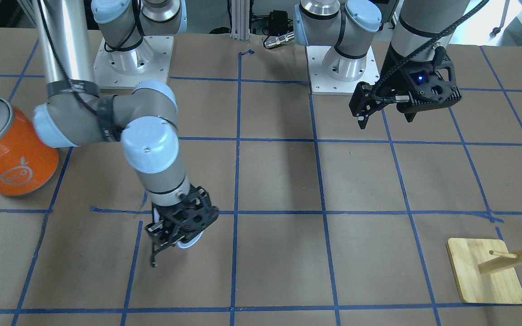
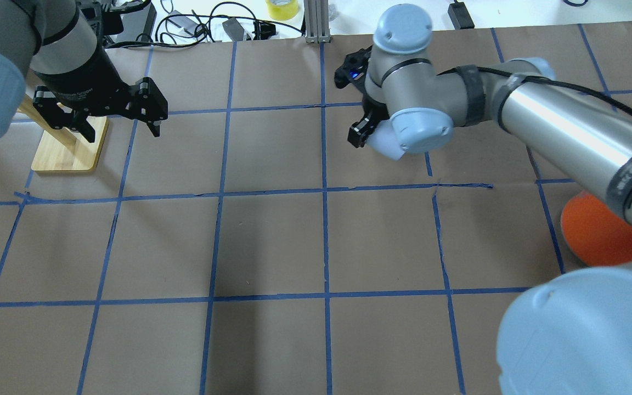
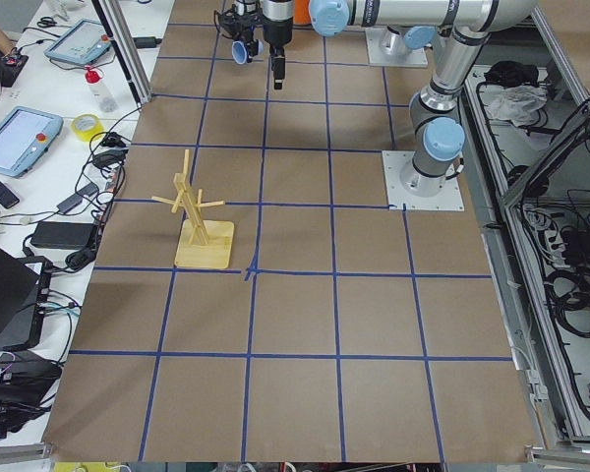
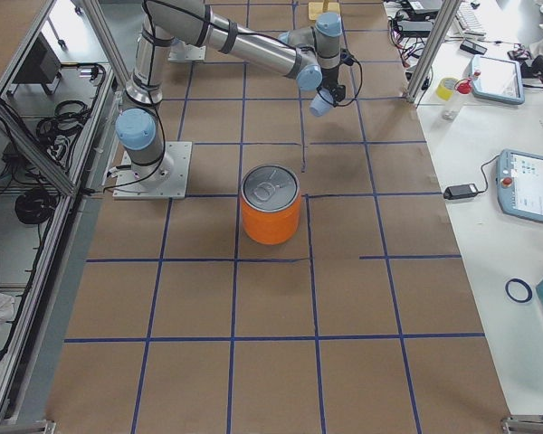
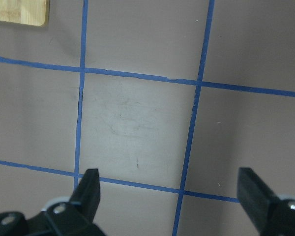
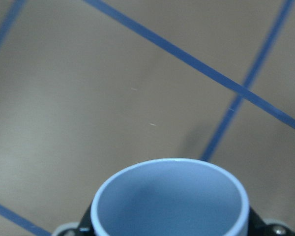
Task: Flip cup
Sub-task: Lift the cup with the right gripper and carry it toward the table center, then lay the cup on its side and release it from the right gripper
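My right gripper [image 1: 170, 242] is shut on the pale blue-white cup [image 1: 191, 241] and holds it tilted just above the brown paper. In the right wrist view the cup's open rim [image 6: 170, 164] faces the camera, between the fingers. The cup also shows in the overhead view [image 2: 380, 140], in the exterior left view [image 3: 241, 49] and in the exterior right view [image 4: 319, 105]. My left gripper [image 2: 122, 129] is open and empty, hanging above the table by the wooden rack. Its wrist view shows the fingertips [image 5: 90, 186] spread wide over bare paper.
A large orange can with a silver top [image 1: 9, 151] stands on the robot's right side of the table [image 4: 271, 206]. A wooden peg rack on a bamboo base [image 1: 485, 271] stands on the left side [image 2: 69, 151]. Blue tape lines grid the paper.
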Available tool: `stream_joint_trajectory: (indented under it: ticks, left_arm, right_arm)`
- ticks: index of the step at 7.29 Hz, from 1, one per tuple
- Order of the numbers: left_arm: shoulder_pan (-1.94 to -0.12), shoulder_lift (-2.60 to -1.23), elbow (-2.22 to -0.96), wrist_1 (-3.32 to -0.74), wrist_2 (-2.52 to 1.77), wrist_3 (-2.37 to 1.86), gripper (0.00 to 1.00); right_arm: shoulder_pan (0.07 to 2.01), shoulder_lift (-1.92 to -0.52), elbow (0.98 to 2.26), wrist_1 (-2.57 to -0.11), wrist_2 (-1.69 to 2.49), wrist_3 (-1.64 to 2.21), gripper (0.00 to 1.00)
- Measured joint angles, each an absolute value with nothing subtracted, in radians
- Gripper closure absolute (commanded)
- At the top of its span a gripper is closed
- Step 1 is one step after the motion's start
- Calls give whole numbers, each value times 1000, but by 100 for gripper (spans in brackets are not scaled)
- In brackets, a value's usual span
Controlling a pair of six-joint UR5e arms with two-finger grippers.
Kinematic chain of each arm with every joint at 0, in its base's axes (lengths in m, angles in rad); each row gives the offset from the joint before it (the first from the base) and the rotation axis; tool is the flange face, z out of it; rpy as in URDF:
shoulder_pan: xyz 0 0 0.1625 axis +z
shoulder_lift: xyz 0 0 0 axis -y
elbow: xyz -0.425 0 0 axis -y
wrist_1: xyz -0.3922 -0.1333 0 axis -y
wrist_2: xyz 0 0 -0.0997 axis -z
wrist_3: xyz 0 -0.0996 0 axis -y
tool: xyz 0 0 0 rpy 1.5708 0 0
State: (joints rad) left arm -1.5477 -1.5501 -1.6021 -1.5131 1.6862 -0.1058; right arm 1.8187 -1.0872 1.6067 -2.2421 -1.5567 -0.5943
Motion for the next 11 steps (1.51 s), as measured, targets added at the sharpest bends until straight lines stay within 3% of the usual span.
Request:
stream_joint_trajectory:
  ticks: [5, 6, 7, 8, 9, 11]
  left_arm:
    - [-1485, -1548, -1600, -1479, 1681, -106, 0]
    - [-1481, -1548, -1600, -1478, 1681, -106, 0]
    - [-1480, -1548, -1600, -1477, 1682, -106, 0]
    - [-1480, -1548, -1600, -1477, 1681, -106, 0]
    - [-1480, -1548, -1600, -1477, 1681, -106, 0]
    - [-1481, -1549, -1599, -1478, 1680, -106, 0]
  right_arm:
    - [2032, -980, 1610, -2344, -1547, -982, 92]
    - [2043, -970, 1609, -2360, -1546, -1028, 82]
    - [2047, -960, 1609, -2381, -1548, -1065, 43]
    - [2049, -951, 1609, -2400, -1553, -1091, 15]
    - [2049, -945, 1610, -2408, -1556, -1099, 4]
    - [2044, -945, 1606, -2408, -1557, -1100, 1]
